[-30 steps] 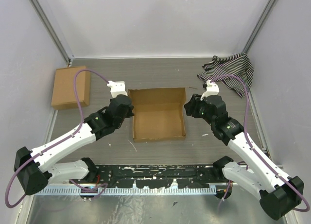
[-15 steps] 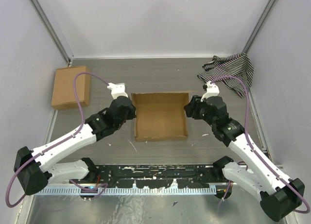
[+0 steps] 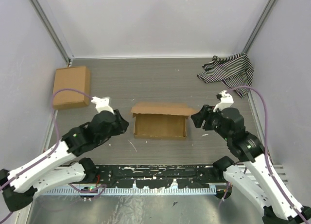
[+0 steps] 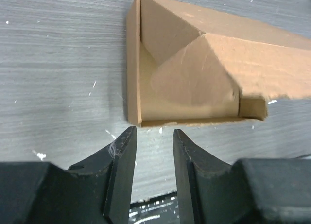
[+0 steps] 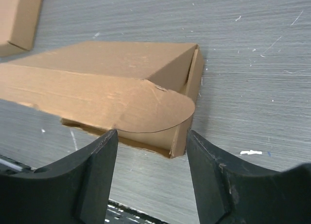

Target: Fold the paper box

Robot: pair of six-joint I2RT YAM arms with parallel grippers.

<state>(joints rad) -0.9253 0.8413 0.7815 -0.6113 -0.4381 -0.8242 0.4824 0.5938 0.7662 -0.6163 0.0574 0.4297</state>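
Observation:
The paper box (image 3: pixel 160 122) is a brown cardboard tray in the middle of the table, with its lid flap leaning forward over the tray, partly closed. In the left wrist view the box (image 4: pixel 194 73) shows its left wall and the sloping lid. In the right wrist view the box (image 5: pixel 112 88) shows a rounded tab at its right corner. My left gripper (image 3: pixel 123 126) is open and empty, just off the box's near left corner (image 4: pixel 154 141). My right gripper (image 3: pixel 196 120) is open and empty, beside the box's right wall (image 5: pixel 151 146).
A ready-formed brown cardboard box (image 3: pixel 72 86) sits at the far left and also shows in the right wrist view (image 5: pixel 17 20). A black-and-white striped cloth (image 3: pixel 228 71) lies at the far right. The black base rail (image 3: pixel 160 176) runs along the near edge.
Both arms have drawn back toward the near edge and let go of the box. The lid flap has swung from standing open to leaning over the tray.

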